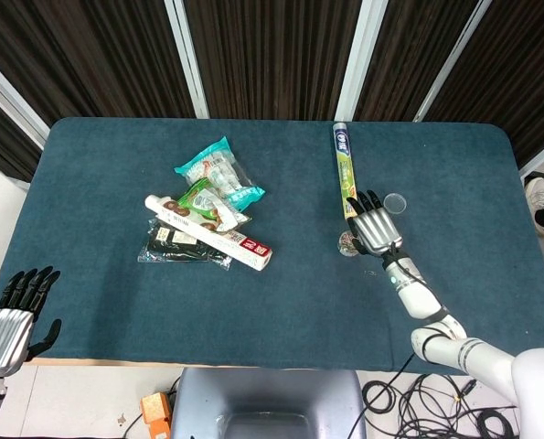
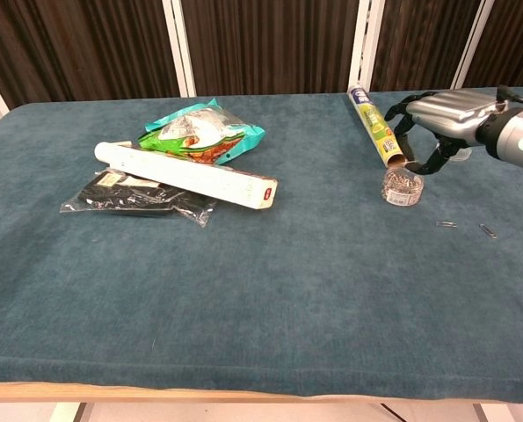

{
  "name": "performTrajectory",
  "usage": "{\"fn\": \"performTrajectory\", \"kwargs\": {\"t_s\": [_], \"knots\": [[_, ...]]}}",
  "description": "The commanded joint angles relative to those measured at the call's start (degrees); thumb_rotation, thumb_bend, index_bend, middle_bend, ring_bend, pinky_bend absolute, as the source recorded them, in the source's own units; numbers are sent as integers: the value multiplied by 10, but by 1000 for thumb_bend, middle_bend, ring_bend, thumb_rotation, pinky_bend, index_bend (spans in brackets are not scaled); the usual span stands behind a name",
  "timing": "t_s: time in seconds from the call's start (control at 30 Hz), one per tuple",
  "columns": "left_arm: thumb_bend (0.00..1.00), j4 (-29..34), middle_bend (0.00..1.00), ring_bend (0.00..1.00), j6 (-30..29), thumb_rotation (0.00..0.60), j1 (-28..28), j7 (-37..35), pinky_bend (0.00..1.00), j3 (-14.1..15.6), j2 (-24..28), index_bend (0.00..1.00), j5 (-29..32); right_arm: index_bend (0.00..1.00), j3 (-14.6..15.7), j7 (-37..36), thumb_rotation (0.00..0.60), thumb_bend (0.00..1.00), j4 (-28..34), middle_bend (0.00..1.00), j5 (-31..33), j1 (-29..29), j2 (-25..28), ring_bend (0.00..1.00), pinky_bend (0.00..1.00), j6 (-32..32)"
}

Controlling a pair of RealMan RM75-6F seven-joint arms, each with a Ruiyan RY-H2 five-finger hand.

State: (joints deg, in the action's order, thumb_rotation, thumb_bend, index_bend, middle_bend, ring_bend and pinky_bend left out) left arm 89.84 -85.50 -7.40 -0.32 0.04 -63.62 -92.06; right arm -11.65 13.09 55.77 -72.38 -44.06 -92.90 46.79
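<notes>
The right hand (image 2: 432, 123) hovered over the small clear tub of paper clips (image 2: 403, 186), its fingers (image 2: 400, 112) spread and curled downward, holding a paper clip at their tips; whether a fingertip touched the tub could not be told. The tub stood on the tabletop (image 2: 270, 290) just beside the near end of the yellow-green roll (image 2: 377, 126), with its clear lid (image 1: 395, 202) lying near. The left hand (image 1: 11, 315) hung off the tabletop's near left corner, fingers released and straight.
</notes>
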Motion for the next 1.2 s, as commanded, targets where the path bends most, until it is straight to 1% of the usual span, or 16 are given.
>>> {"fn": "performTrajectory", "kwargs": {"t_s": [0.03, 0.13, 0.43, 0.53, 0.6, 0.7, 0.77, 0.83, 0.87, 0.93, 0.97, 1.03, 1.1, 1.13, 1.2], "knots": [[434, 0, 40, 3, 0, 600, 0, -1, 55, 0, 0, 0, 0, 587, 0, 3, 600, 311, -4, 106, 3, -2, -5, 0, 0, -4], [433, 0, 40, 3, -6, 600, 3, -7, 56, 1, 3, 0, -2, 524, 4, 12, 600, 311, -16, 105, 8, -5, -15, 0, 0, -8], [434, 0, 40, 3, -10, 600, 5, -9, 55, 2, 4, 0, -7, 515, 10, 25, 600, 311, -1, 104, 13, 2, -3, 0, 0, 1], [435, 0, 40, 3, -12, 600, 5, -9, 55, 2, 4, 0, -8, 505, 12, 20, 600, 310, 17, 104, 6, 8, 7, 0, 0, 19], [435, -1, 40, 3, -14, 600, 6, -9, 55, 2, 4, 0, -9, 484, 16, 13, 600, 310, 43, 101, -7, 21, 24, 0, 0, 45], [434, -1, 40, 3, -11, 600, 6, -10, 55, 3, 5, 0, -7, 431, 33, 1, 600, 310, 109, 76, -42, 58, 66, 0, 0, 116], [433, -1, 40, 3, -10, 600, 6, -9, 55, 3, 5, 0, -7, 349, 53, -1, 600, 311, 168, 34, -65, 97, 105, 0, 0, 172], [433, 0, 40, 3, -10, 600, 6, -6, 55, 5, 5, 0, -7, 240, 74, 8, 600, 310, 225, 3, -78, 138, 143, 0, 0, 220], [434, 1, 40, 3, -10, 600, 7, -4, 55, 5, 5, 0, -8, 187, 89, 18, 600, 310, 262, 0, -82, 168, 168, 0, 0, 252], [433, 2, 40, 3, -10, 600, 8, 0, 55, 6, 5, 0, -8, 107, 112, 37, 600, 310, 308, 0, -88, 213, 199, 0, 0, 303], [433, 2, 40, 3, -10, 600, 8, 2, 55, 7, 4, 0, -9, 75, 125, 47, 600, 310, 330, 0, -93, 244, 213, 0, 0, 340], [433, 3, 40, 3, -12, 600, 9, 4, 55, 7, 4, 0, -9, 35, 144, 49, 600, 310, 349, 0, -99, 288, 225, 0, 0, 391], [435, 3, 40, 3, -13, 600, 10, 8, 55, 7, 2, 0, -9, 17, 158, 29, 600, 310, 352, 0, -107, 333, 230, 0, 0, 442], [435, 3, 40, 3, -14, 600, 10, 9, 55, 7, 1, 0, -10, 9, 161, 14, 600, 311, 348, 0, -109, 349, 229, 0, 0, 459], [436, 2, 40, 3, -15, 600, 11, 13, 55, 7, 0, 0, -11, 3, 157, -24, 600, 310, 327, 0, -111, 373, 218, 0, 0, 488]]}}
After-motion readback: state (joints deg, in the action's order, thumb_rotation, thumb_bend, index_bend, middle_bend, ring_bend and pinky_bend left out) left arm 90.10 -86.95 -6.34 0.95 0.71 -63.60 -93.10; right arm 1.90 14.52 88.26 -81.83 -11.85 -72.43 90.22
